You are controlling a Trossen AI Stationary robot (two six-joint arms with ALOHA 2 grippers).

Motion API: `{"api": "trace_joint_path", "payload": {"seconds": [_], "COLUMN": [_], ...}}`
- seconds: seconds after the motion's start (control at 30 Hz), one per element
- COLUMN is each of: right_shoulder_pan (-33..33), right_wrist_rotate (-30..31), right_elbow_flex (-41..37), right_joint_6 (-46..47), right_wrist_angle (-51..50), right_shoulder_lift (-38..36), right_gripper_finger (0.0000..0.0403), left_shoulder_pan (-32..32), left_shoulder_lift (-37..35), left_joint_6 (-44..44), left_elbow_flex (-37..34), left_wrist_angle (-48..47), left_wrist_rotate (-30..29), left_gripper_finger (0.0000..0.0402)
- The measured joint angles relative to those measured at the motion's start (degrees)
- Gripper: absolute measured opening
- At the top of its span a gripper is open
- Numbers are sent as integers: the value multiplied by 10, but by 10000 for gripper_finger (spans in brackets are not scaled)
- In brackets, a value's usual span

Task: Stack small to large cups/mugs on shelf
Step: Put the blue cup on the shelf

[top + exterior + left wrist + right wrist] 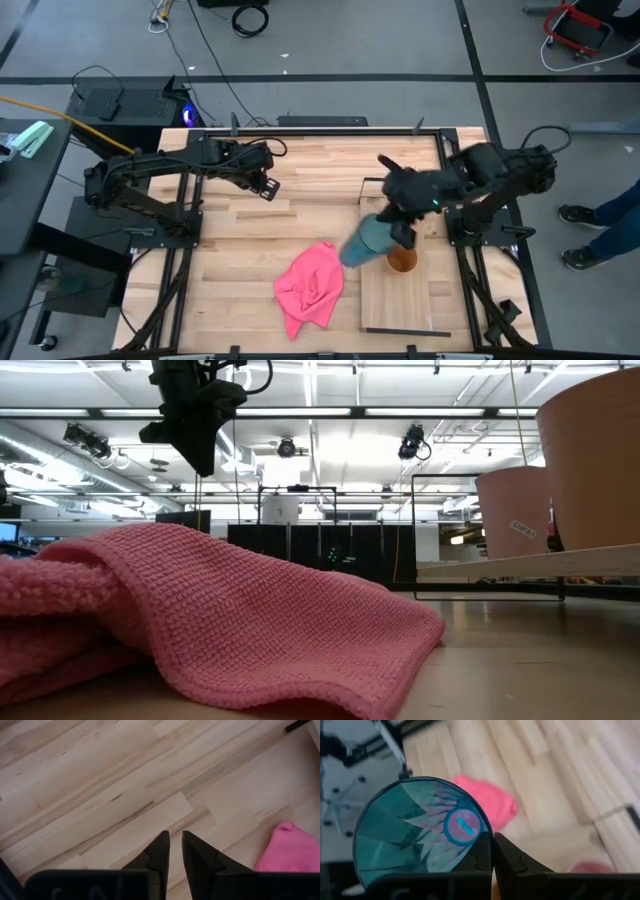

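While left gripper [175,851] waits nearly closed over bare table, right gripper [493,851] pinches teal cup [367,241] rim, tilted above orange cup [402,260] on shelf [400,300].

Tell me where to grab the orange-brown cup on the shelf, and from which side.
Probably by its rim, from straight above. The orange-brown cup stands upright and mouth-up on the shelf, so one finger can drop inside and one outside the wall. It widens toward the top, so a side grip could slip. The right hand, shut on the teal cup, now hangs tilted right beside it. The left hand is clear.
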Motion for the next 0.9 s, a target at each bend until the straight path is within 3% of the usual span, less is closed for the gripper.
{"api": "trace_joint_path", "payload": {"seconds": [0.23, 0.53, 0.9], "right_shoulder_pan": [113, 257, 342], "right_wrist_rotate": [41, 97, 112], "right_elbow_flex": [2, -24, -141], "right_joint_6": [99, 228, 339], "right_wrist_angle": [-120, -114, -102], "right_shoulder_lift": [0, 4, 10], "right_gripper_finger": [4, 4, 3], "left_shoulder_pan": [0, 1, 1], "left_shoulder_lift": [0, 0, 0], "left_joint_6": [0, 1, 1], "left_elbow_flex": [0, 0, 0], "left_wrist_angle": [0, 2, 3], "left_wrist_rotate": [0, 0, 0], "left_gripper_finger": [56, 53, 50]}}
